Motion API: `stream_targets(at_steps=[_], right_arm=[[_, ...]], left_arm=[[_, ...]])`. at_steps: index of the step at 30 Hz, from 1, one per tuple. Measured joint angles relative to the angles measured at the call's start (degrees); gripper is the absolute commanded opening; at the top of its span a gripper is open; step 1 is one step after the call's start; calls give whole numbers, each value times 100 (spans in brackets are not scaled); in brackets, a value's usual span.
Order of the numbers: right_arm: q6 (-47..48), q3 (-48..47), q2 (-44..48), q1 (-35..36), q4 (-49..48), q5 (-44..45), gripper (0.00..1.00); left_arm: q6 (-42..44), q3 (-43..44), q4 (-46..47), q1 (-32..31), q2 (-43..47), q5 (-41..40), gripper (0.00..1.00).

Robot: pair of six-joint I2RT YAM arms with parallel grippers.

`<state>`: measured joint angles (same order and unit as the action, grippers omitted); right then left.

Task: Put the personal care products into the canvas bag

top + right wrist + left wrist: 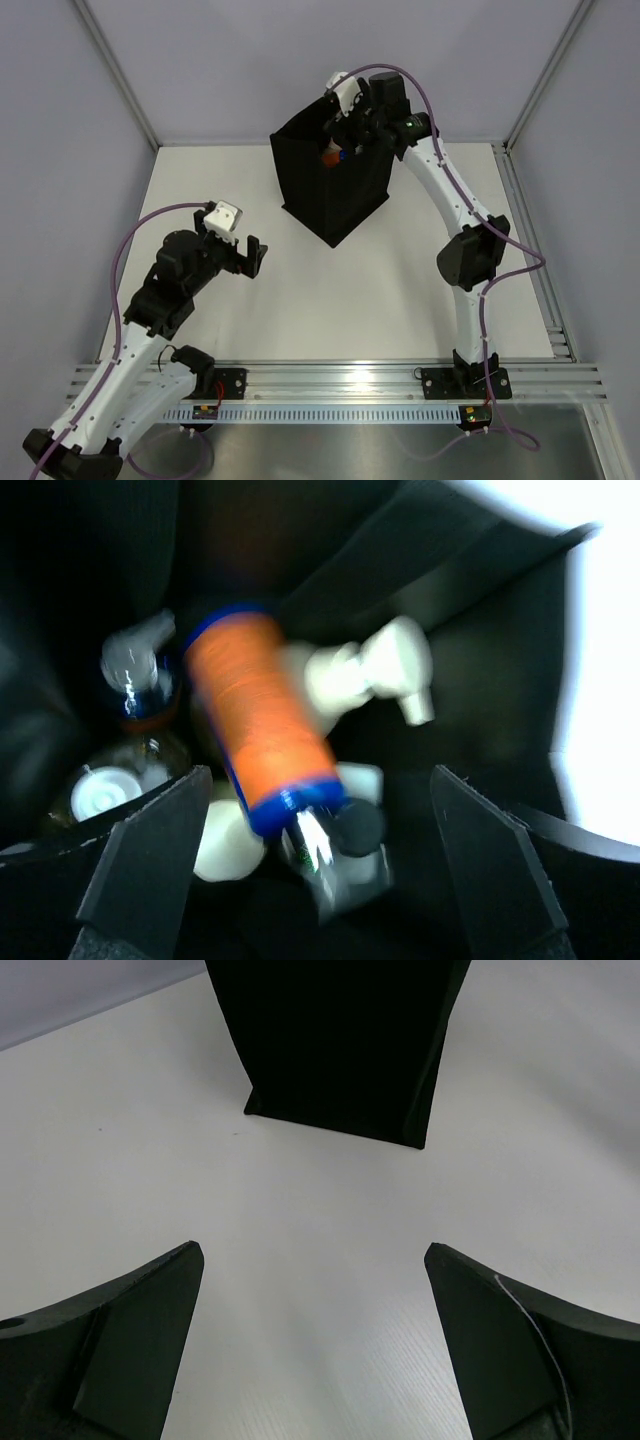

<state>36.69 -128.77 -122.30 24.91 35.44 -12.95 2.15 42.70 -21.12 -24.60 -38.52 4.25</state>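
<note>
Right jaws spread | orange cylinder (262, 715) between, untouched | in canvas bag (320, 195)

**Two YAM arms: exterior finish**

Left arm (130, 403) and right arm (450, 187): white shell links, black joint housings. One purple cable (117, 290) runs along each. White camera block (224, 215) at each wrist. Left gripper (312, 1250) and right gripper (320, 770): matte black wedge-shaped fingers (130, 1340). Small green light (411, 125) near the right wrist. Thin white wire (530, 1325) on one left finger.
</note>
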Motion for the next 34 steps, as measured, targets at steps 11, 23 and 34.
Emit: stream_targets(at_steps=[11, 23, 34], right_arm=[[-2267, 103, 1814, -643, 94, -278, 100], [-3171, 6116, 6339, -1668, -267, 879, 99], [-3526, 7344, 8325, -1740, -354, 2002, 99]], left_arm=[[-4, 0, -2, -2, 42, 57, 99], [-57, 0, -7, 0, 55, 160, 99], [-70, 0, -9, 0, 4, 184, 99]])
